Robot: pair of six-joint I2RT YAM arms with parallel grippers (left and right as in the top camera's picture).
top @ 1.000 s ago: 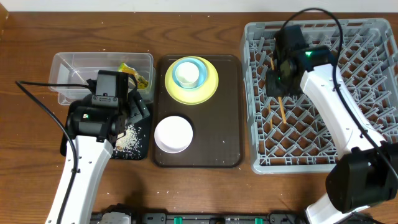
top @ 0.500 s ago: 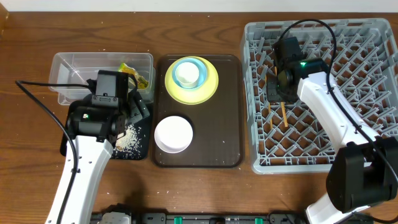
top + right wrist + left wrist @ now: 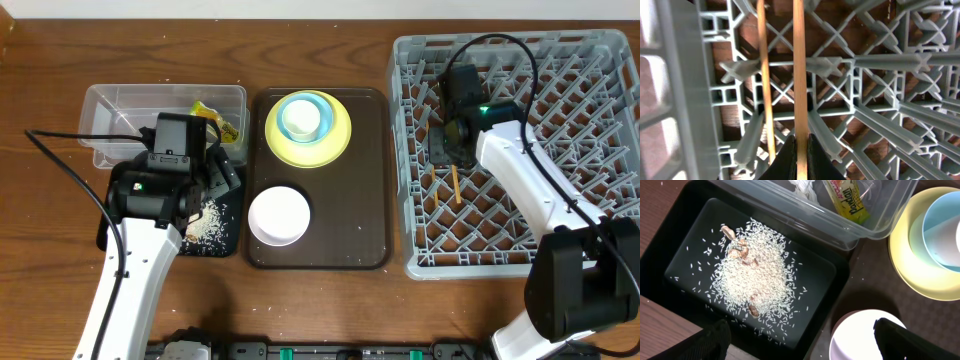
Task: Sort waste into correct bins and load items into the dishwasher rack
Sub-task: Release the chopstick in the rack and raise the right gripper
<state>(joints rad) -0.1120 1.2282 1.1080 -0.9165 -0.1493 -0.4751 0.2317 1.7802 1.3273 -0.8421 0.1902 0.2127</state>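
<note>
In the right wrist view my right gripper (image 3: 802,150) is shut on one wooden chopstick (image 3: 800,75). The second chopstick (image 3: 765,75) lies beside it, outside the jaws, on the lattice of the grey dishwasher rack (image 3: 880,65). Overhead, the chopsticks (image 3: 455,186) sit in the left part of the rack (image 3: 600,240). My left gripper (image 3: 805,345) is open with nothing in it, over the black tray (image 3: 685,240) of rice (image 3: 757,275). The clear tub (image 3: 120,105) holds the napkin (image 3: 802,185) and the snack wrapper (image 3: 847,197).
A dark brown serving tray (image 3: 370,200) between bins and rack carries the yellow plate (image 3: 340,140) with the light blue bowl (image 3: 322,105) on it, and the white bowl (image 3: 278,215). Upright pegs of the rack stand close around my right gripper.
My right gripper has moved slightly toward the near side of the rack and lower, bringing its chopstick toward the lattice. The left arm has not moved.
</note>
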